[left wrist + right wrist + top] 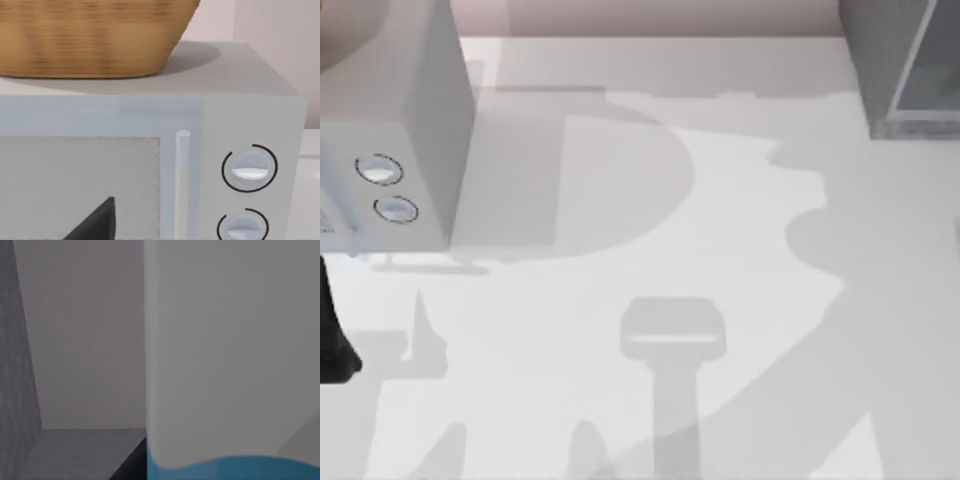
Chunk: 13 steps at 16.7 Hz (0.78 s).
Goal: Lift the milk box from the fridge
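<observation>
From above, you have the pale surface (620, 300) with the fridge (905, 70) at its far right corner, its plain grey side wall facing the middle. At the far left stands a grey box with 2 round dials (390, 120). A dark piece of my left arm (332, 340) sits at the left edge, just in front of that box.

Your left wrist view looks straight at the dialled box's front: its 2 dials stacked on one side, a slim upright handle (182, 175) beside the window, and a woven basket (95, 35) resting on top. A black wedge shows low in that view; you cannot tell the left hand's state from it.

Your right wrist view sits very close to the milk box (230, 350), a tall white face with a blue band at its edge, with grey inner walls and a floor of the fridge behind it. The right hand's state cannot be told either.
</observation>
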Tool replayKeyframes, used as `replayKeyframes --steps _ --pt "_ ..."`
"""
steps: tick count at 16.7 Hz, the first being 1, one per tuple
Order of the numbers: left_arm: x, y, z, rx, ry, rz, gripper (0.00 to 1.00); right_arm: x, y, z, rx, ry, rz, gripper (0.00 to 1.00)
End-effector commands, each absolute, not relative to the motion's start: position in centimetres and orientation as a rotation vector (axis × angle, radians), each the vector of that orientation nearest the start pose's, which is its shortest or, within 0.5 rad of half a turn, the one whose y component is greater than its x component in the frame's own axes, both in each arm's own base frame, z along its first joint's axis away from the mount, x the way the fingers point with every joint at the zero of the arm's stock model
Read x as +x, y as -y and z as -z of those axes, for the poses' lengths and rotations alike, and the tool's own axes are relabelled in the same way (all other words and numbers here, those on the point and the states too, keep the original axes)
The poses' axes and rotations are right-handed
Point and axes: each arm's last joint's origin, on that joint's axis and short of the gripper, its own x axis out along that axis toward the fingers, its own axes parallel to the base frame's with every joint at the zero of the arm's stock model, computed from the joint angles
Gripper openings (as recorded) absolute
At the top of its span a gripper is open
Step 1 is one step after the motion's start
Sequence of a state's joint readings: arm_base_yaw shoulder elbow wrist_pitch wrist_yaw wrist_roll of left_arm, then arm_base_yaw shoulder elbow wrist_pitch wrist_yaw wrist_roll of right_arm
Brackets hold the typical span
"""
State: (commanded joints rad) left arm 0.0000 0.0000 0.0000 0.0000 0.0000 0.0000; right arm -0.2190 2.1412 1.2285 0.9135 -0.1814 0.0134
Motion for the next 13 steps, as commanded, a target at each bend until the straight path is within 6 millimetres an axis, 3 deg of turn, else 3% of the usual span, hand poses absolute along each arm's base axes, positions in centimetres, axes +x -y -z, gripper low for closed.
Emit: replayKeyframes --steps 7,13 --pt "10.6 0.1 -16.0 0.000 0.000 0.000 1.00 44.6 9.0 -16.9 0.001 0.005 0.008 0.00" --pt "10.6 0.1 -16.0 0.000 0.000 0.000 1.00 38.0 9.0 -16.2 0.008 -0.023 0.011 0.00"
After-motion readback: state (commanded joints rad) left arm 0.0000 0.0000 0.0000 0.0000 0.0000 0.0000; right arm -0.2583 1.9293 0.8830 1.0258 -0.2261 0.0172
